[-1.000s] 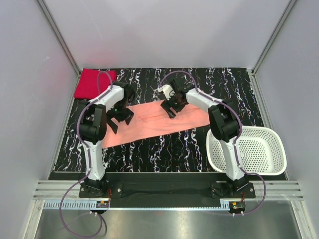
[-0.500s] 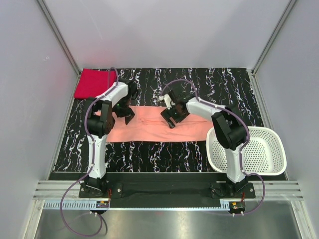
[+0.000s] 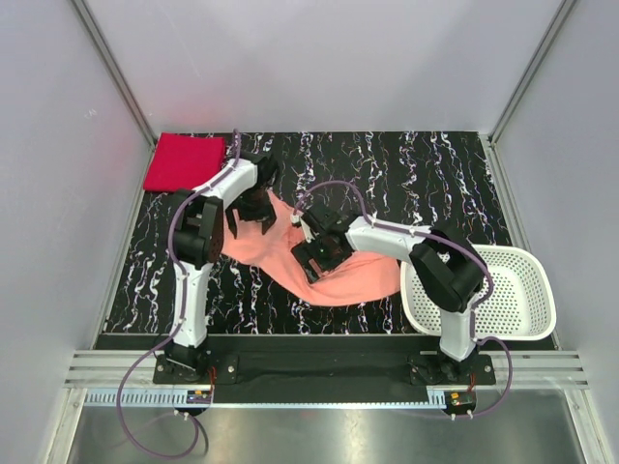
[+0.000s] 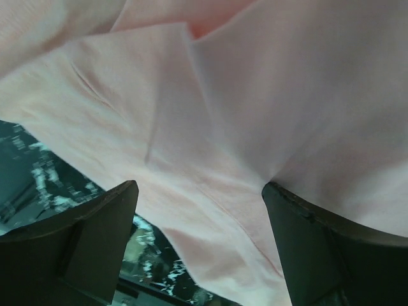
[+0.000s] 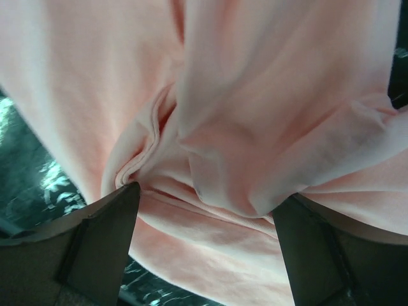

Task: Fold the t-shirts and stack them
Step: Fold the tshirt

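Folding the pink shirt (image 3: 360,284) is the step in hand, I think. The red shirt (image 3: 182,160) lies already folded at the far left corner of the table (image 3: 435,184), well apart. The pink one is bunched mid-table w/ both claws on it: left claw (image 3: 253,208) at its far left edge, right claw (image 3: 314,256) near its centre. Both have jaws apart, cloth lying between, not pinched. Next, probably: pinch an edge, spread it flat.

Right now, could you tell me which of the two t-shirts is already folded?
The crimson red cotton t-shirt in the far-left corner, a neat rectangle; the salmon-pink cotton t-shirt lies rumpled.
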Robot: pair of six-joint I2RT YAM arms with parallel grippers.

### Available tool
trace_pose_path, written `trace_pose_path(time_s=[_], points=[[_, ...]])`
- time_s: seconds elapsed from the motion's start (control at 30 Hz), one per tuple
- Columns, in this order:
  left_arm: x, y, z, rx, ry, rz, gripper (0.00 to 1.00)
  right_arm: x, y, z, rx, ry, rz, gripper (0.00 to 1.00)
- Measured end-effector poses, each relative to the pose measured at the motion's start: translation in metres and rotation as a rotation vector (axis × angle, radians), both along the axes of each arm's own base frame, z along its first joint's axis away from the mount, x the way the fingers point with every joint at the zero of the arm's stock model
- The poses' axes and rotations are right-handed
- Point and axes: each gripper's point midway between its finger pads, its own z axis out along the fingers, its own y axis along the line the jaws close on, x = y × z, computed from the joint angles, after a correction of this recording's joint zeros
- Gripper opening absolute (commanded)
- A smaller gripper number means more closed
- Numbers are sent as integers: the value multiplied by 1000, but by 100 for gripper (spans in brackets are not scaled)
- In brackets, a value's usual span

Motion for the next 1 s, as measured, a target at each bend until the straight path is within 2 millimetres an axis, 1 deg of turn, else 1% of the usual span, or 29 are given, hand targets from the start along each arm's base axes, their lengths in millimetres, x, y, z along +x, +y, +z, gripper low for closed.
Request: trace_pose_path(time_s=[0.1,0.23,0.3,0.4,0.5,0.53,0.6,0.7,0.8,0.87,0.93,1.0], points=[[13,-29,-4,-99,-33,-41,86,-17,5,3,45,56,-39,91],[40,-79,-9,-275,-71,-110,86,-27,10,6,88,112,-107,90],[53,-92,-8,-317,-78,-141,86,-29,14,7,110,137,-128,91],[78,-113,-4,-402,-115,-175,86,-34,21,9,137,181,-151,91],[100,-127,2,-527,-168,-175,86,-27,37,10,154,217,-165,91],[107,-128,4,-568,-182,-165,86,-24,43,11,161,224,-168,91],[126,-129,8,-680,-224,-132,85,-16,56,12,180,236,-174,91],[168,-123,16,-846,-320,-87,84,-4,77,14,204,265,-187,92],[200,-112,23,-950,-415,-66,86,10,97,20,222,281,-200,92],[215,-101,28,-974,-470,-53,87,18,104,26,224,283,-214,92],[227,-90,32,-981,-514,-33,87,26,108,36,228,284,-238,92],[235,-84,38,-995,-547,-22,87,37,106,48,238,281,-276,92]])
